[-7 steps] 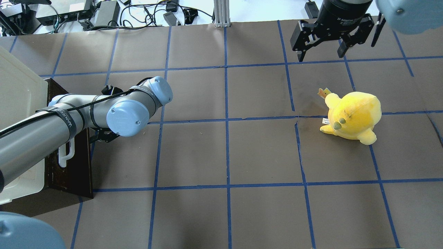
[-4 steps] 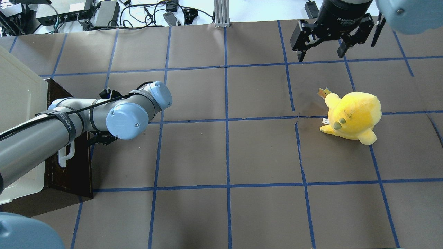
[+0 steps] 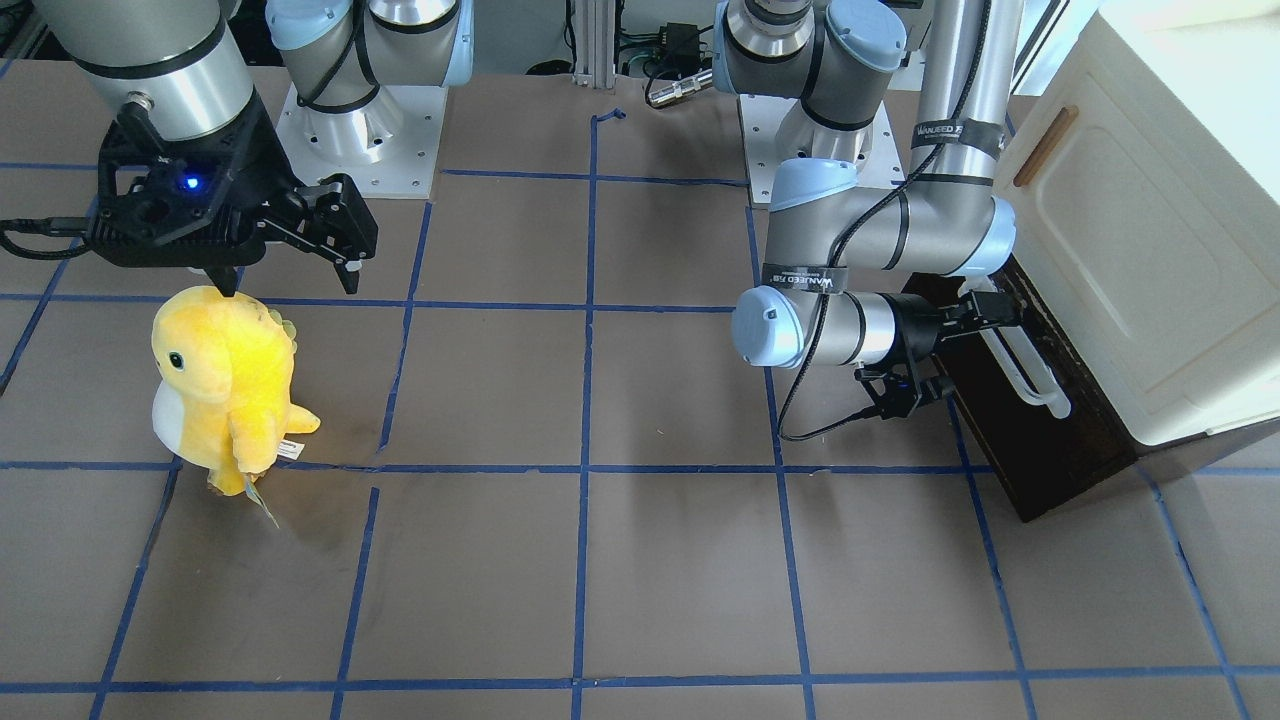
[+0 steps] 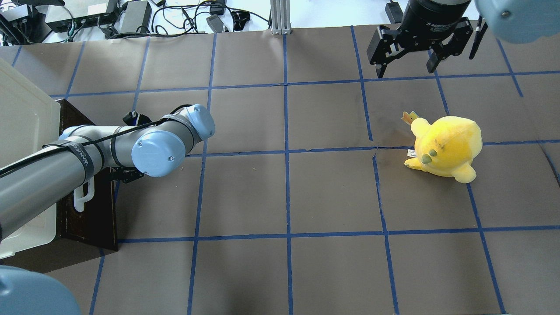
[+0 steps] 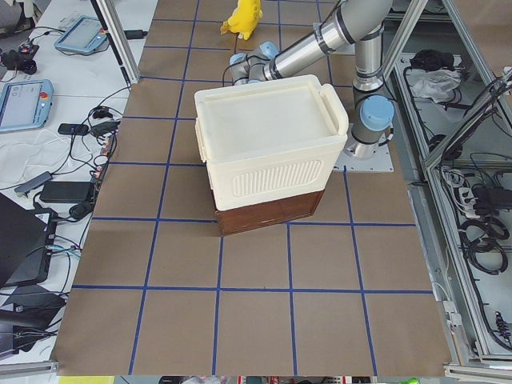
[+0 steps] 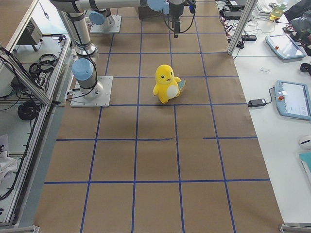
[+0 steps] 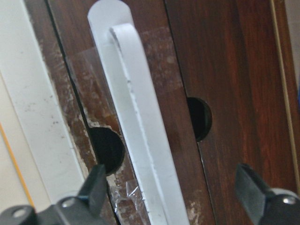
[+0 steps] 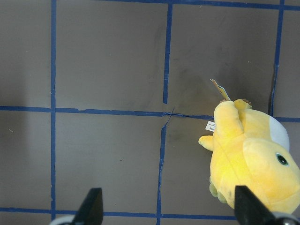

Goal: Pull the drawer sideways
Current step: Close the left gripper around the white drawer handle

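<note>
White bar handle (image 7: 136, 126) of the dark-brown wooden drawer (image 7: 225, 70) lies within the wide-open, empty left tool (image 7: 173, 192); it should clamp centred, then pull toward overhead 3 o'clock.

- Light is bright and even from above in all my views; shadows on the table (image 4: 306, 188) are soft and faint.
- Left wrist view: the white handle (image 7: 136, 117) between the tips of the left gripper (image 7: 173, 194) reads soft and washed pale at its far end; the tips are blurred.
- Right wrist view is sharp, with a dim soft shadow by the plush (image 8: 253, 159), ahead-right of the right gripper (image 8: 168, 204).
- Front view: the cabinet (image 3: 1150, 200) top beyond the left gripper is blown out white.
</note>
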Controlling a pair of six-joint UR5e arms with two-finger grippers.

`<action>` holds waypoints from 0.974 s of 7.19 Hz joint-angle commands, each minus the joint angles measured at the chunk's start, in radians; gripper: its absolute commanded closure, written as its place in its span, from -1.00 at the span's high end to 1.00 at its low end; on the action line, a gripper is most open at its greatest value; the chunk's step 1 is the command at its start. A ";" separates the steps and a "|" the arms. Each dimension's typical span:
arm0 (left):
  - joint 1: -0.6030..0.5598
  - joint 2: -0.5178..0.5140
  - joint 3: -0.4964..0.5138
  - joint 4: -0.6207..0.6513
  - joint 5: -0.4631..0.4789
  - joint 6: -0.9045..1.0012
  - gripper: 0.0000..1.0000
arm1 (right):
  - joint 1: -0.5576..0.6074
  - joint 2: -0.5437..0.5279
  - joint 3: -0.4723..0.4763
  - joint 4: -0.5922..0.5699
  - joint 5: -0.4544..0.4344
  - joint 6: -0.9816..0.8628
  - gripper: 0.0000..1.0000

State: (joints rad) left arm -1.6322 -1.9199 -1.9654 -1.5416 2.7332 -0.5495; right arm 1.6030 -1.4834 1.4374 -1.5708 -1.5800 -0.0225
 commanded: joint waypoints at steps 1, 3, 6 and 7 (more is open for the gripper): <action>0.008 0.001 0.000 0.000 0.006 0.000 0.66 | 0.000 0.000 0.000 0.000 0.000 0.001 1.00; 0.008 -0.001 0.002 0.000 0.006 0.002 0.35 | 0.000 0.000 0.000 0.000 0.000 0.001 1.00; 0.008 0.002 0.008 0.002 0.005 -0.001 0.13 | 0.000 0.000 0.000 0.000 0.000 0.001 1.00; 0.006 0.001 0.010 0.002 0.003 -0.001 -0.08 | 0.000 0.000 0.000 0.000 0.000 0.001 1.00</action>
State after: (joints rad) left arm -1.6254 -1.9177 -1.9570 -1.5403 2.7375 -0.5492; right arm 1.6030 -1.4833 1.4374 -1.5708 -1.5800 -0.0215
